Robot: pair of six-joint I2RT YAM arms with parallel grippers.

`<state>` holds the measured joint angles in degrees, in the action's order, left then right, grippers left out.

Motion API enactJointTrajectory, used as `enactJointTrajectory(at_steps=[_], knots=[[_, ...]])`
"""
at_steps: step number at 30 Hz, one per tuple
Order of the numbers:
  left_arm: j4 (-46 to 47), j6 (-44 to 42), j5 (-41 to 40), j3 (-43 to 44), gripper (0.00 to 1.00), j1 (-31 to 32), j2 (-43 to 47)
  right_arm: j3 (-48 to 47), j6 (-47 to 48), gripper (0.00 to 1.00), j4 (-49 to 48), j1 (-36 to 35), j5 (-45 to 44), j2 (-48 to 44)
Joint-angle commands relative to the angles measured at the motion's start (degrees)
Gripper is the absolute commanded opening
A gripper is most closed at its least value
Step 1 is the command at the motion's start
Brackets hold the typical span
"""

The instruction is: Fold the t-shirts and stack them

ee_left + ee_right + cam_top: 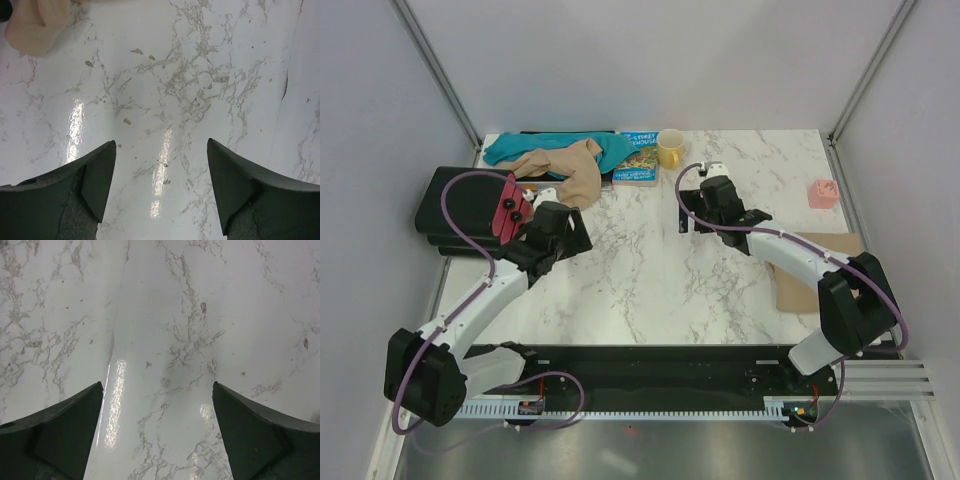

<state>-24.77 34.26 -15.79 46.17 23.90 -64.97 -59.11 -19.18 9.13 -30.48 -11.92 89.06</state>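
Note:
A crumpled tan t-shirt (570, 172) lies at the back left on top of a teal-blue garment (520, 150). At the right edge a flat tan t-shirt (812, 285) lies partly under the right arm. My left gripper (575, 233) hovers just in front of the crumpled shirt, open and holding nothing. In the left wrist view the left gripper (161, 141) frames bare marble, with an edge of tan t-shirt (35, 27) at the top left. My right gripper (705, 212) is over the table's middle right, open and empty. Only marble shows around the right gripper (157, 383) in its wrist view.
A bulky black object (450, 205) sits at the left edge beside the left arm. A picture book (638, 158) and a yellow mug (671, 149) stand at the back centre. A small pink object (822, 194) rests at the far right. The marble table (650, 280) has walls on three sides.

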Motion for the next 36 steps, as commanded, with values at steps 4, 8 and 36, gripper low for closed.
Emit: enactJointTrajectory(at_steps=[4, 8, 36], knots=[[-0.5, 2.2, 0.2, 1.3, 0.82, 0.6, 3.5, -2.4, 0.6, 0.98, -2.0, -0.4, 8.1, -1.1], [-3.2, -0.4, -2.3, 7.6, 0.82, 0.6, 1.6, -1.2, 1.0, 0.98, -2.3, -0.3, 7.1, 0.7], [-12.5, 1.2, -15.2, 30.4, 0.77, -32.1, -10.6, -60.8, 3.0, 0.98, -2.5, -10.2, 38.1, 36.1]])
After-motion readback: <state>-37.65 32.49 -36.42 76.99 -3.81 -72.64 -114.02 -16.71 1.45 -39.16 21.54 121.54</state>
